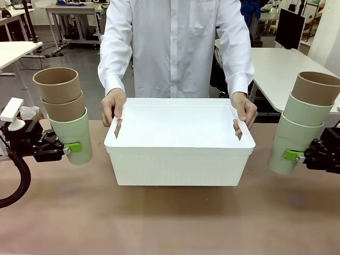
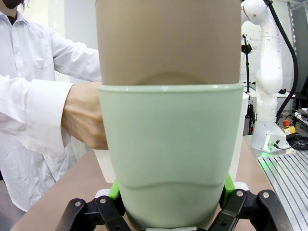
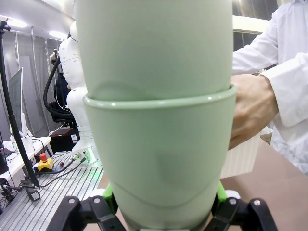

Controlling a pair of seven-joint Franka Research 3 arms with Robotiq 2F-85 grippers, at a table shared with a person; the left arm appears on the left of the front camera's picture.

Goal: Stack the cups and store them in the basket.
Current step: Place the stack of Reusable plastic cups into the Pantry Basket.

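Pinched in left gripper [image 1: 65, 150] at nine o'clock, right gripper [image 1: 300, 156] at three: nested taupe-and-mint matte tumbler stacks [image 1: 66, 111] [image 1: 304, 125], flanking person-steadied white plastic basket [image 1: 179, 159], presumably for loading.

Robotics lab

White worktables [image 1: 287, 69] and a black flat monitor [image 1: 289, 26] stand farther back; a white jointed robot arm [image 2: 269, 72] rises from a grooved aluminium base plate [image 2: 284, 192], near a red stop button [image 2: 287, 123].
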